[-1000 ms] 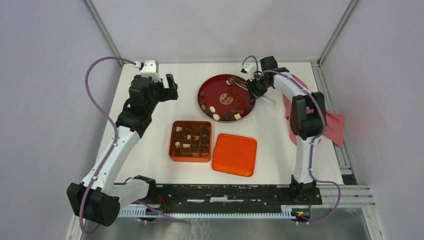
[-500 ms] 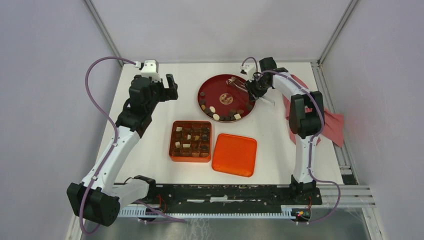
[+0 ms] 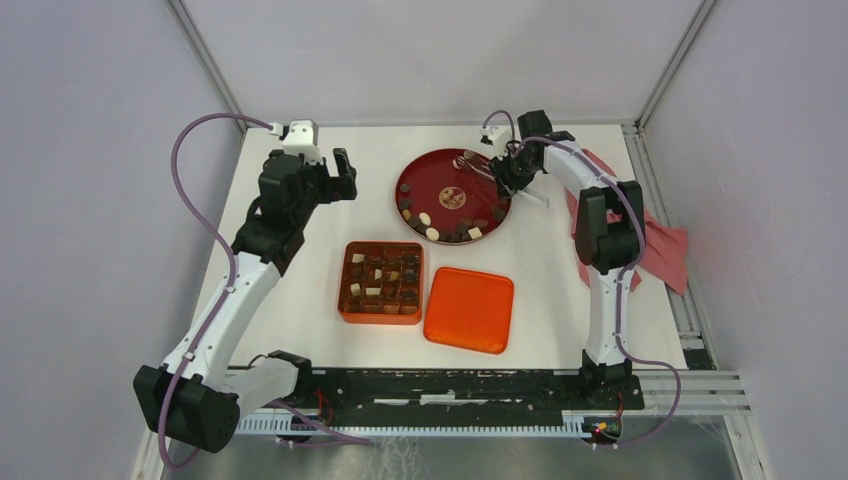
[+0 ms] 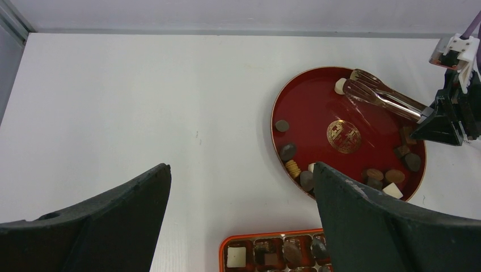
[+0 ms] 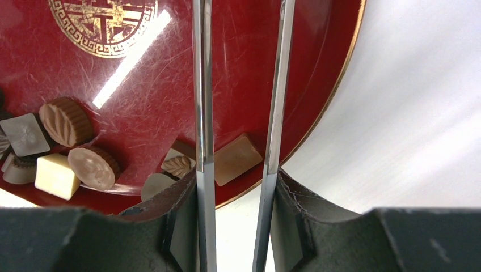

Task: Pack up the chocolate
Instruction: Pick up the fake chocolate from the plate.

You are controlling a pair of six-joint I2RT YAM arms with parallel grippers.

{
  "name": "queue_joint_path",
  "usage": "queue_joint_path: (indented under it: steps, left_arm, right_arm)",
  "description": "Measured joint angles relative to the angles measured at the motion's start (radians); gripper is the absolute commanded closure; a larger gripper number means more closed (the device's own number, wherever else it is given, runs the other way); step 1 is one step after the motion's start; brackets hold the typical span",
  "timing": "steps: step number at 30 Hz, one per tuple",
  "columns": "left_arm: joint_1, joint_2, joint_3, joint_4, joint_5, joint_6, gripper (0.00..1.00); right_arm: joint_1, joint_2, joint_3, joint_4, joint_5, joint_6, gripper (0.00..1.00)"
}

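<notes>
Looks like I'm in a robotics lab booth: flat white tabletop (image 3: pixel 560 300), plain grey wall panels (image 3: pixel 90 150), aluminium frame struts (image 3: pixel 205 60), me bolted to a black metal rail (image 3: pixel 450 385).

Small brown, cream chocolate (image 3: pixel 432 233) on plate (image 3: pixel 437 176)

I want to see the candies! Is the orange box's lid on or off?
Off. The lid lies flat beside the box, and chocolates show inside.

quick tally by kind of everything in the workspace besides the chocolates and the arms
round red plate: 1
orange compartment box: 1
flat orange lid: 1
metal tongs: 1
pink cloth: 1
total: 5
</notes>
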Motion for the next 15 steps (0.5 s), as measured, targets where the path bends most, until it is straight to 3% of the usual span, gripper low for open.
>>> queue_joint_path:
  steps: [15]
  left_arm:
    - [-0.001, 0.0, 0.0, 0.0, 0.0, 0.0, 0.01]
  right_arm:
    - [0.008, 0.041, 0.048, -0.019, 0.004, 0.003, 0.54]
